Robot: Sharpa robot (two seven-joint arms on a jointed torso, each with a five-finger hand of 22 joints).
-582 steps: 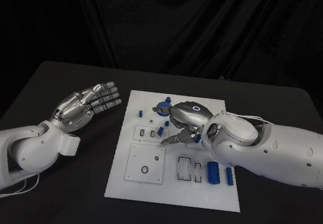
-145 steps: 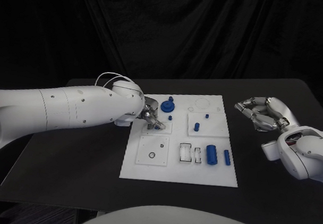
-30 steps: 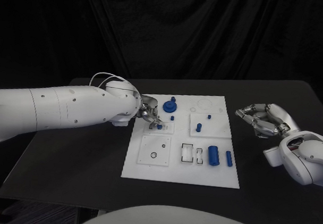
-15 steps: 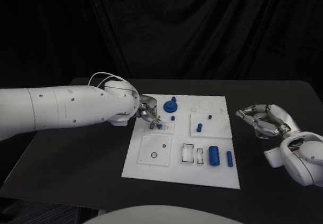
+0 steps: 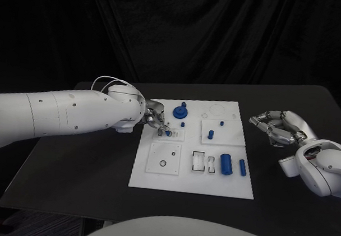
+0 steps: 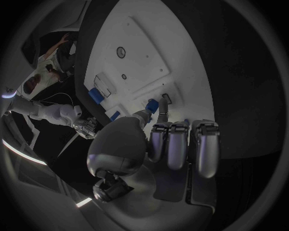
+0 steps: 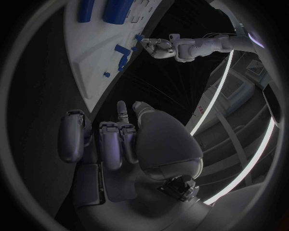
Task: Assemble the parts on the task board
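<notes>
A matte black rectangular bench (image 5: 77, 160) carries the work. Behind its far edge hangs a black fabric curtain (image 5: 227, 39) in vertical folds, closing off the whole background.

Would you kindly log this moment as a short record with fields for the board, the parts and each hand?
board: task board, white, lying flat mid-table
parts: large blue cylinder and slimmer blue bar lying side by side on the board's near right
left hand: left hand over the board's far left corner, fingertips down among small parts
right hand: right hand off the board's right edge, fingers curled, holding nothing
</notes>
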